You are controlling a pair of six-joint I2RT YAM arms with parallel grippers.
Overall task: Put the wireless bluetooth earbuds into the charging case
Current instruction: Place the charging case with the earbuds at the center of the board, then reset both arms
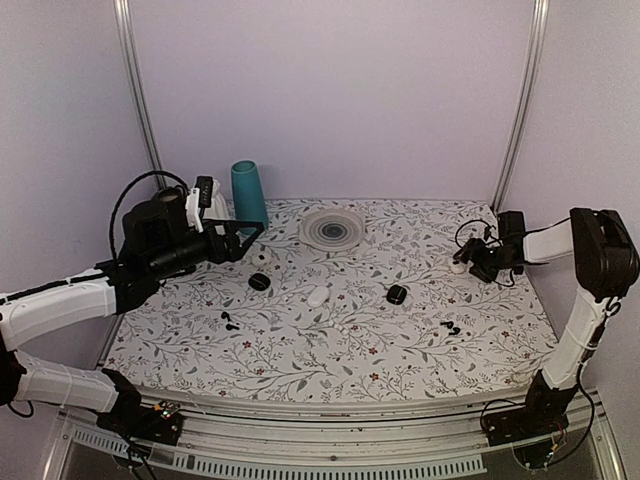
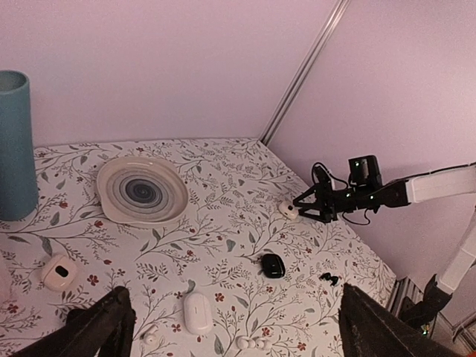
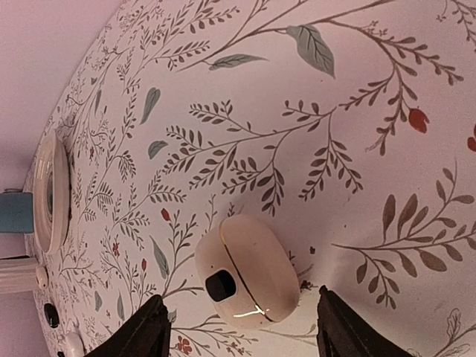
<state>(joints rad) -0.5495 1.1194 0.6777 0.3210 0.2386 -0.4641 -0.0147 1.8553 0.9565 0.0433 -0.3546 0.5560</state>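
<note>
The glossy white charging case (image 3: pixel 248 271) is being seen lying on the flowered tablecloth (image 1: pixel 300 360) near the table's far right edge. It is being flanked by the right gripper (image 2: pixel 303 207), whose fingers are being held apart with a gap on either side of it. The white earbuds (image 2: pixel 253 343) are being shown well apart from it, just beside a white oval object (image 2: pixel 197 312) near the middle. The left gripper (image 1: pixel 248 238) is being held spread wide over the far left, near a teal cylinder (image 1: pixel 248 192).
</note>
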